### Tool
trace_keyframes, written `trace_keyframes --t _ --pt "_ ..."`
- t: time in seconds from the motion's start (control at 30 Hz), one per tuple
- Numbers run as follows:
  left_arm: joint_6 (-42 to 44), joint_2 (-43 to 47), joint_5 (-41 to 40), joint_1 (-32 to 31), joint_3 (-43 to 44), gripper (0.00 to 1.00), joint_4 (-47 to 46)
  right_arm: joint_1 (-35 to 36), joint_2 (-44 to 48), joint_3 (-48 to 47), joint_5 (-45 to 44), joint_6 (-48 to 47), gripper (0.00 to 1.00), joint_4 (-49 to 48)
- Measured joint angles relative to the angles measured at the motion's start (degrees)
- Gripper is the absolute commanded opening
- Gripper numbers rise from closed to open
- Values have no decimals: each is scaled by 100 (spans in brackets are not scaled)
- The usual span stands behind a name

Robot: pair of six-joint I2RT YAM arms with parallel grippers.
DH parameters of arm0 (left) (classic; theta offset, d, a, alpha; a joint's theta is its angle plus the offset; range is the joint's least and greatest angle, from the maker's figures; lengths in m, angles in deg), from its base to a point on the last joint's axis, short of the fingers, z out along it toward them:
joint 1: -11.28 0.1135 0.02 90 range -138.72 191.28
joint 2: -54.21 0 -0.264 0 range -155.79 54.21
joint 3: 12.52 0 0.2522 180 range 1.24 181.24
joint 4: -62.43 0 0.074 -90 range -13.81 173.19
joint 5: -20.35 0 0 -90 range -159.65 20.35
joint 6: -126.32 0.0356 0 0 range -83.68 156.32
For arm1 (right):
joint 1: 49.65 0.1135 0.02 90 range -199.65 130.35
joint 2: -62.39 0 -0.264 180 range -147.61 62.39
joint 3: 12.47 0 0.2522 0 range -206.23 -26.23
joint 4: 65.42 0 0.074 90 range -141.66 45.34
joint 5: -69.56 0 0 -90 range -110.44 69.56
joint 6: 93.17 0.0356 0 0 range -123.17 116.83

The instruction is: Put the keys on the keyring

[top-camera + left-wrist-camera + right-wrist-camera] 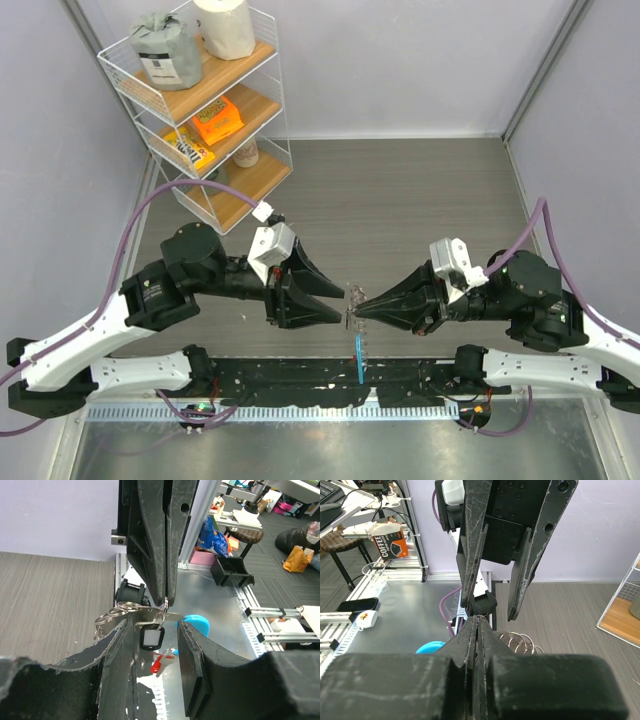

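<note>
My right gripper (357,311) is shut, and its tips pinch a thin ring of the keyring (114,615) at mid-table near the front edge. Silvery loops and flat key metal (142,613) hang from that pinch, with a black white-faced tag (151,638), a red tag (156,665) and the blue tag (198,624) below. My left gripper (343,303) is open, with its fingertips just short of the bunch. In the right wrist view, my shut gripper (477,619) hides most of the bunch; only loops (520,640) and the blue tag (430,647) show. In the left wrist view, my left gripper (153,630) holds nothing.
A white wire shelf rack (200,110) with rolls and packets stands at the back left. The grey wood-grain table (420,200) has walls on three sides. A black rail (330,380) and a metal plate (320,445) run along the near edge.
</note>
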Motion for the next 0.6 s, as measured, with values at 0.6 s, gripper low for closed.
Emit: trace_keyframes --t 0.6 --pt "-11 0 173 2 -118 39 -164 0 -227 0 -26 138 6 -271"
